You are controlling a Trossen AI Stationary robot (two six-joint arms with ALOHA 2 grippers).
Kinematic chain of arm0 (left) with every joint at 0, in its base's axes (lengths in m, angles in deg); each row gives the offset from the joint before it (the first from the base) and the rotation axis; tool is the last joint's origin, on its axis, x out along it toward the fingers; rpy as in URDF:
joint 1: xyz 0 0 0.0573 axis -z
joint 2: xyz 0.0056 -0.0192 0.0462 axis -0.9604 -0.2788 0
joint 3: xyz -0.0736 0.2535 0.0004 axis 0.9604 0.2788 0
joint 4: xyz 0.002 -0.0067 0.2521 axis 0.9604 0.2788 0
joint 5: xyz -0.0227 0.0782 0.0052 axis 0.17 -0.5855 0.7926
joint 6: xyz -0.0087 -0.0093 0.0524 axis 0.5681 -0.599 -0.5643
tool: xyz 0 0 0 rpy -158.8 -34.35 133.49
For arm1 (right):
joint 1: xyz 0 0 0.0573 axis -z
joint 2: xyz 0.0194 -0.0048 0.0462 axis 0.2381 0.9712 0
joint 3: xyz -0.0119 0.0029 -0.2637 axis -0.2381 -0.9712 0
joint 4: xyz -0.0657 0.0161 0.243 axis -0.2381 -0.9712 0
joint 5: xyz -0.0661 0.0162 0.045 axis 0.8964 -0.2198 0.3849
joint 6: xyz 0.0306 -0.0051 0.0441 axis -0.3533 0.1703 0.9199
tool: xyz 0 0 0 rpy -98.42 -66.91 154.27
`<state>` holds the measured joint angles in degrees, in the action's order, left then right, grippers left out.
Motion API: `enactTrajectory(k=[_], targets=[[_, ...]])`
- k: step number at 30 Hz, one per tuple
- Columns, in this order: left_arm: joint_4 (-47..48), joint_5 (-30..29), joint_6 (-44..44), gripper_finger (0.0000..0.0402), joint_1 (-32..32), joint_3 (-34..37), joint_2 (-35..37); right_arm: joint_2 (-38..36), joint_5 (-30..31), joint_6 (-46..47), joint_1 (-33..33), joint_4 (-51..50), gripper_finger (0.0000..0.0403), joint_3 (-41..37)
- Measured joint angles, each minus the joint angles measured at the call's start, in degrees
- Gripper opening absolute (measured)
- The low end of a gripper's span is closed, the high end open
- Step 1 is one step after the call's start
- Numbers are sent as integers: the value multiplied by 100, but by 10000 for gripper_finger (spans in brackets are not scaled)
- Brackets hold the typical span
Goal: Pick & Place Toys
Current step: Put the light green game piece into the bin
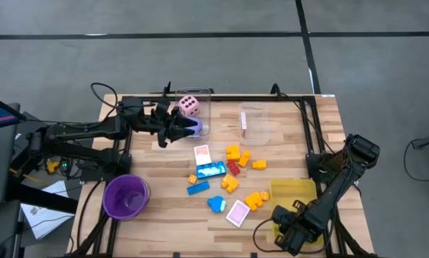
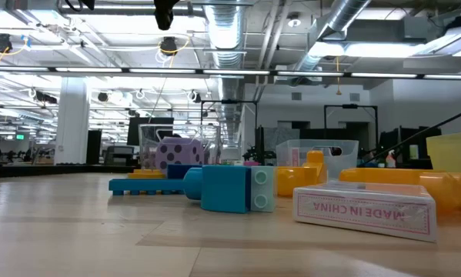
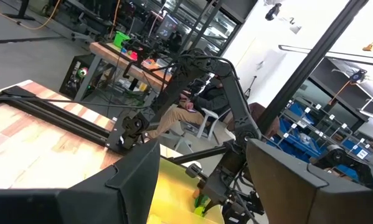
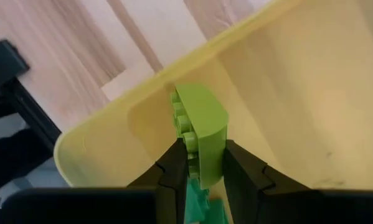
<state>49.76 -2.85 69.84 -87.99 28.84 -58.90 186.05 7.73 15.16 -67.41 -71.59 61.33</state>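
Step in hand: placing. Right gripper (image 4: 202,171) pinches a green block (image 4: 202,134) over the yellow tray (image 4: 298,81) at the near right (release due next). Left gripper (image 1: 177,127), far left by a clear box (image 1: 200,107), jaws spread, empty; other toys (image 1: 228,175) lie mid-table.

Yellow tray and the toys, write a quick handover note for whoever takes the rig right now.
Right gripper: shut on a green block, held over the yellow tray at the table's near right corner; not released yet.
Left gripper: jaws part open, nothing seen in them, hanging by the clear box that holds the pink die.
Done: the die is in that box.
Left: yellow and orange blocks, a red block, blue blocks and two pink-white cards lie loose mid-table. The second clear box and the purple cup hold no toys that I can see.
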Motion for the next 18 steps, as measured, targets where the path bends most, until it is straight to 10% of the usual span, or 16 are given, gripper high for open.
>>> enactTrajectory(k=[18], targets=[[2,-177,-24,236,-2,0,0,0,-2,-260,-308,-95,71,120]])
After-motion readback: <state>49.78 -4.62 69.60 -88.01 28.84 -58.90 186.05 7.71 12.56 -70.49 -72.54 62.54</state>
